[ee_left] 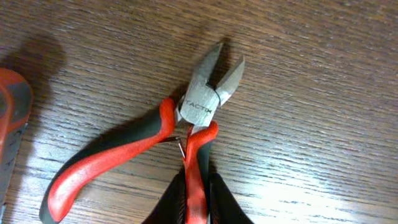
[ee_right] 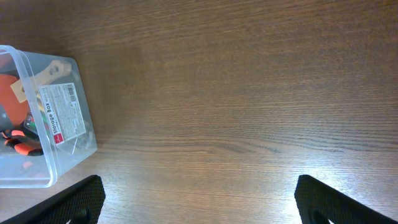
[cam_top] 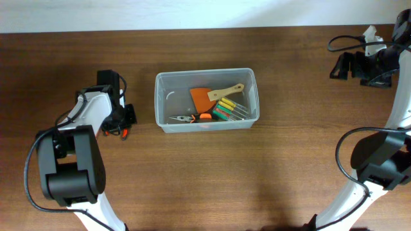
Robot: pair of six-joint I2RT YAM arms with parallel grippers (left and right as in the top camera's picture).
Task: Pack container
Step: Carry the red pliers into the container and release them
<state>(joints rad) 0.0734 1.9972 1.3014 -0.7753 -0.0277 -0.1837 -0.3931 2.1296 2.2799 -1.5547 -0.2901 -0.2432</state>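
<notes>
Left wrist: left gripper is pinching red/black-handled steel cutters by one handle, prob. needing lift twd clear plastic container at 3 o'clock.

- translucent clear plastic rectangular tub: colourless, faintly milky
- white paper label: red print
- orange flat-bladed scraper: pale tan wooden handle
- slim plastic-handled screwdrivers: green, yellow
- red-and-black-gripped steel cutting pliers: grey head
- dark brown wooden table: streaked grain

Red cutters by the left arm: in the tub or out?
Out. The cutters lie on the wooden table, with the left tool closed against one handle; the container stands apart.
</notes>
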